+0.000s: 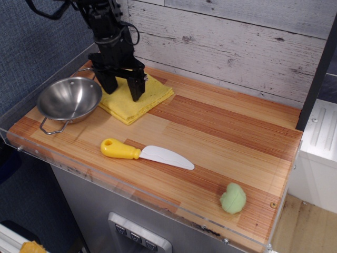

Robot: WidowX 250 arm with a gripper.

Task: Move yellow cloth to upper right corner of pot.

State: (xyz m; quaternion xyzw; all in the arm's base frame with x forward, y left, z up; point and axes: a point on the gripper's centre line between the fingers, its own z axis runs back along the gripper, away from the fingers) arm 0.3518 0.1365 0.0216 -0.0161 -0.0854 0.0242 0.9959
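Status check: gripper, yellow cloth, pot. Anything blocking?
Gripper open, fingers down on folded yellow cloth. Cloth's left edge at the shiny steel pot, on its upper right side. Yellow-handled white knife clear.

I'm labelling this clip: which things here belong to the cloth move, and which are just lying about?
Job: yellow cloth, pot, hand.
Lying about: yellow-handled knife, green lump.
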